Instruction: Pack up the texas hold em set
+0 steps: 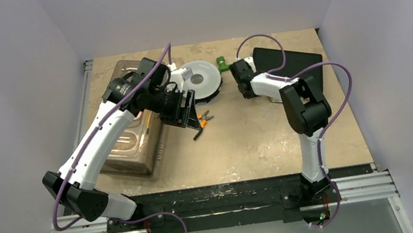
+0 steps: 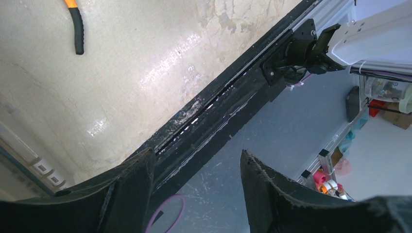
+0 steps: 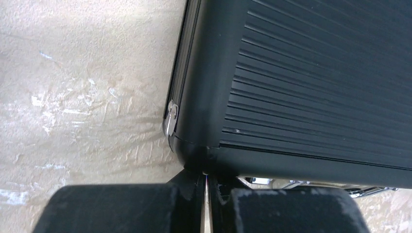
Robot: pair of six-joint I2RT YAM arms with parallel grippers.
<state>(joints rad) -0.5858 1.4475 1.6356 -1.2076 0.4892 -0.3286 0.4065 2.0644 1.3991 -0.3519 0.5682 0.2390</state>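
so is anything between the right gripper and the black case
Nothing visible. The right gripper is shut and sits right at a corner of the closed black case. A small metal clasp on the case's edge lies off to one side. Whether the tips touch the corner I cannot tell.

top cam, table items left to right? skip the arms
clear bin → grey disc spool → green object → black case. The orange-handled pliers are left out: they sit nearer the arms, within the spool's span.
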